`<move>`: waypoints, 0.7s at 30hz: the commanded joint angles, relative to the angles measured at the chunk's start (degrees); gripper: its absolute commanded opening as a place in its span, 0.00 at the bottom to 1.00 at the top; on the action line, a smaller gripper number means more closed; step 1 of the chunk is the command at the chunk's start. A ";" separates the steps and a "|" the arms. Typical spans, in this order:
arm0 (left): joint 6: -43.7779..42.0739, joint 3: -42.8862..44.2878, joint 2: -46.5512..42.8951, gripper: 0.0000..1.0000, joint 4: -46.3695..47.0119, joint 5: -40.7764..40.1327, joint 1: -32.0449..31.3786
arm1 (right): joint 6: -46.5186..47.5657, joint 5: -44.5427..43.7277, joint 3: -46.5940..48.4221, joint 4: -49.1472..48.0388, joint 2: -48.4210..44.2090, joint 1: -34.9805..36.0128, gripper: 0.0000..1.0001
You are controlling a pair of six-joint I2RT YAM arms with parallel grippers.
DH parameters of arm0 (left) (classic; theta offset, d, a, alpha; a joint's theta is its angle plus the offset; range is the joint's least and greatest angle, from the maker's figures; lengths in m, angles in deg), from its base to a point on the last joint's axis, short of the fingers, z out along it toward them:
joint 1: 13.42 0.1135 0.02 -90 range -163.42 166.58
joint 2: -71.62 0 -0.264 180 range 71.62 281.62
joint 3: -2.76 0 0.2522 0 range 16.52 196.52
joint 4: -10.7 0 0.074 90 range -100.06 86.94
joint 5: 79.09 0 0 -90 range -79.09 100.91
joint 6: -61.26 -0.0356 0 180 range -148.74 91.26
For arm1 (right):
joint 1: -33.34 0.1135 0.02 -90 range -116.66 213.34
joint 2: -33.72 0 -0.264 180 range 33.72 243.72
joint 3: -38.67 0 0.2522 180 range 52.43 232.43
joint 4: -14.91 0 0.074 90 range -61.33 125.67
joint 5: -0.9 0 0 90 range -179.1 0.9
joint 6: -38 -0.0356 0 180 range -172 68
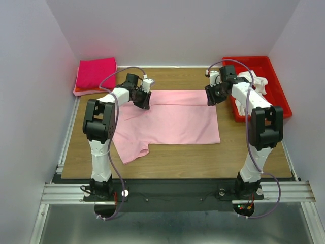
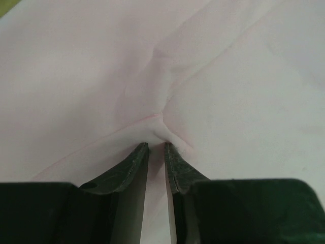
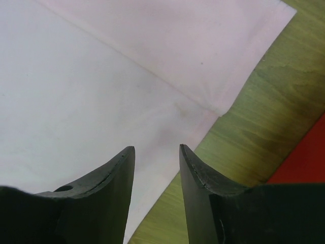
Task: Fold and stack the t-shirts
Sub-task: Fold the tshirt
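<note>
Pink tee [image 1: 172, 119] lies flat at ctr of counter [image 1: 241, 149]. L pincer [image 2: 156, 146] at tee's 11 o'clock, part open around a fabric pucker. R pincer [image 3: 156, 148] at 1 o'clock over tee's corner, tips apart, holding nothing. Folded magenta tee [image 1: 95, 73] at counter's 10 o'clock.

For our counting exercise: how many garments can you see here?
5: a pink shirt spread mid-table, a stack of folded magenta, red and pink garments at the far left corner, a white garment in the red bin. Others may be hidden beneath.

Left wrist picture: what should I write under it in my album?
Left gripper part open around a fold of the pink t-shirt, fabric puckering at the fingertips.
</note>
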 commanded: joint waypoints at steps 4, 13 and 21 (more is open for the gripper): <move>-2.78 -0.27 -2.76 0.37 -2.49 0.13 -1.16 | 2.82 1.71 -0.57 2.65 -4.87 -0.35 0.49; -18.13 -5.80 -27.26 0.61 -17.49 7.24 2.70 | 10.29 3.12 -7.84 10.20 -15.86 -0.35 0.95; -41.08 -22.49 -44.23 0.58 -34.82 7.45 11.84 | 18.64 -2.14 -23.39 12.68 -26.40 1.41 0.70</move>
